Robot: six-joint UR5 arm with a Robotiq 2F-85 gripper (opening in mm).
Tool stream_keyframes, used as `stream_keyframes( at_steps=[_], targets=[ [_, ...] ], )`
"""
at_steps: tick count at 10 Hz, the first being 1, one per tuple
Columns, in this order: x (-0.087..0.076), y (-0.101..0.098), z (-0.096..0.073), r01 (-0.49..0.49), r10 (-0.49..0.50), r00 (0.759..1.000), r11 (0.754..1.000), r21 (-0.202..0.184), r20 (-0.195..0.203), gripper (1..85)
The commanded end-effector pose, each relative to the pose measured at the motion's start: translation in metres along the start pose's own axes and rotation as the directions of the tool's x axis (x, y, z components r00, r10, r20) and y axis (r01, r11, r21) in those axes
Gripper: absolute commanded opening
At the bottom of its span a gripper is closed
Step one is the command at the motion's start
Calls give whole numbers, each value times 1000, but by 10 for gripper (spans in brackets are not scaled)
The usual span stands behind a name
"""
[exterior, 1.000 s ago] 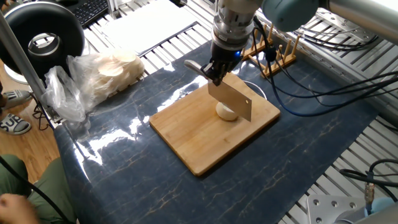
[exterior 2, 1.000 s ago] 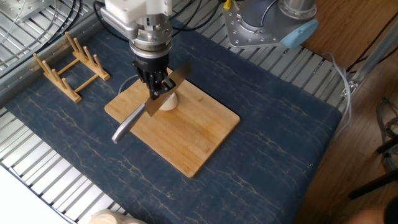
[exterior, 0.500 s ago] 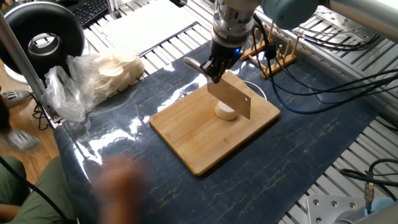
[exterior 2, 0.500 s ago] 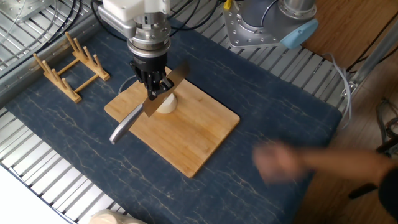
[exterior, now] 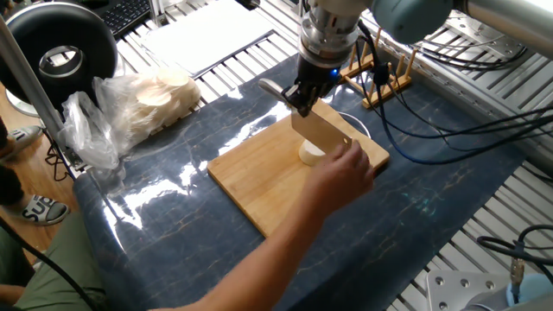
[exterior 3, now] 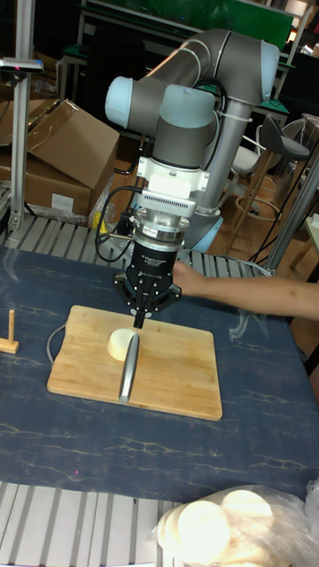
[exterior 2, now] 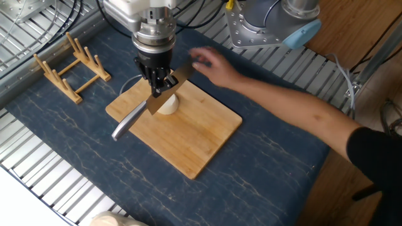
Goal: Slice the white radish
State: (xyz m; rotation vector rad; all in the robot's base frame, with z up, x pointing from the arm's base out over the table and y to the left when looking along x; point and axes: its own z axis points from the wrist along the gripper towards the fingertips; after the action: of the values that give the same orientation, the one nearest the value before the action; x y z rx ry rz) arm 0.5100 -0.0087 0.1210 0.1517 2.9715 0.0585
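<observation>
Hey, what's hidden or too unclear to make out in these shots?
- White radish: in one fixed view, the person's hand and the knife cover most of it.
- Hand's fingertips: in the tall fixed view, hidden behind the tool; contact with the blade can't be told.
- Any cut in the radish: too small everywhere.

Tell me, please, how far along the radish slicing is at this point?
Done: the gripper is shut on the knife, and the radish sits on the board. In hand: the blade is over the radish, while a person's hand reaches in beside it. Left: all the cutting; the radish looks whole.
</observation>
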Motion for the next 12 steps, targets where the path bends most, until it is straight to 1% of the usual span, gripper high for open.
stream_keyframes(
  at_steps=[1, 3, 12],
  targets=[
    [6, 1, -1, -17, 18, 1000, 1000, -8, 10, 10],
    [9, 3, 1, -22, 22, 1000, 1000, -5, 12, 10],
    [10, 2, 3, -34, 33, 999, 999, 13, 21, 10]
  ],
)
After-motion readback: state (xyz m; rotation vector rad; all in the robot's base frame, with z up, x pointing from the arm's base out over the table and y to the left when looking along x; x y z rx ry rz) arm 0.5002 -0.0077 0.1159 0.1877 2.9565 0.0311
